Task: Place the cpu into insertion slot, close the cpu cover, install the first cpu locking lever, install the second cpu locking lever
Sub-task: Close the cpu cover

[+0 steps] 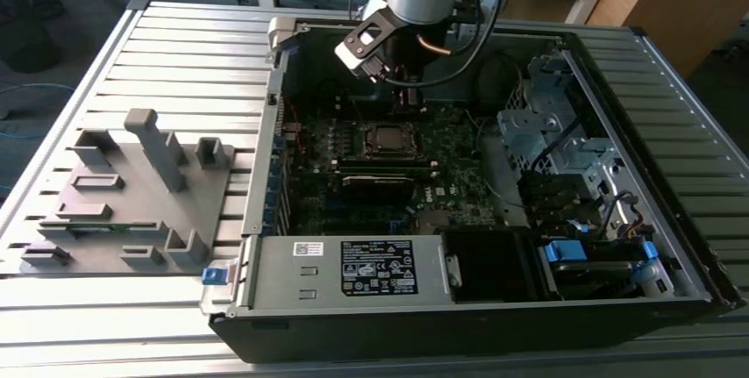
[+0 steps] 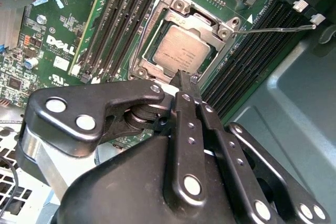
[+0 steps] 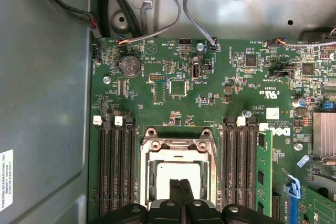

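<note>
The cpu (image 2: 181,51) lies flat in the insertion slot (image 1: 384,139) on the green motherboard, its dull silver top showing in both wrist views (image 3: 176,172). The silver cpu cover (image 2: 152,40) lies down around it as a frame (image 3: 176,153). One thin wire locking lever (image 2: 273,29) sticks out sideways from the socket corner, unlatched. My gripper (image 2: 186,80) hangs just above the socket's edge, its two black fingers (image 3: 177,195) pressed together with nothing between them. In the exterior view the gripper (image 1: 404,89) sits inside the case, behind the socket.
Long black memory slots (image 2: 121,14) flank the socket on both sides. A labelled grey power-supply box (image 1: 351,268) fills the case's front, a metal drive cage (image 1: 550,132) the exterior view's right. Cables (image 3: 157,9) run along the case wall. A grey fixture (image 1: 129,194) lies outside on the slatted table.
</note>
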### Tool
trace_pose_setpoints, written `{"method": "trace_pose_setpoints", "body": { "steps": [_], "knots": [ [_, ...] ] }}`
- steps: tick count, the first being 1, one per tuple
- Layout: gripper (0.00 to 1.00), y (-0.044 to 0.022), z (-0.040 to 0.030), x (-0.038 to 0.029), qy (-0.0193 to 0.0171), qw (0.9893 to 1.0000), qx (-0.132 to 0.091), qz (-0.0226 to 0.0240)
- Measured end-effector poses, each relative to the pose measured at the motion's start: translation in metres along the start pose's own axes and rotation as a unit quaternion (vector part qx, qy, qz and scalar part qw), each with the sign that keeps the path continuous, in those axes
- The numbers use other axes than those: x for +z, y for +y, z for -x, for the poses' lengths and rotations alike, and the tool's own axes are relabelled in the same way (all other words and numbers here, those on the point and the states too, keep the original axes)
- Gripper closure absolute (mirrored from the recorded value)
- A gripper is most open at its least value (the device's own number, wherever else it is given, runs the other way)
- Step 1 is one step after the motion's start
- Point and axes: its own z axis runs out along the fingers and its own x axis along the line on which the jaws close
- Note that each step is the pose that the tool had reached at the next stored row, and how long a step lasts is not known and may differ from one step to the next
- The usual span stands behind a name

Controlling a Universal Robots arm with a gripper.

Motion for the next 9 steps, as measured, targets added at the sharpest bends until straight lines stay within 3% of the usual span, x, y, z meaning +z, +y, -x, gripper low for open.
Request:
{"method": "trace_pose_setpoints", "body": {
  "steps": [9],
  "knots": [
    [0.9,-0.0046,0.0002,0.0051,0.0001,1.0,0.0,0.0058]
  ]
}}
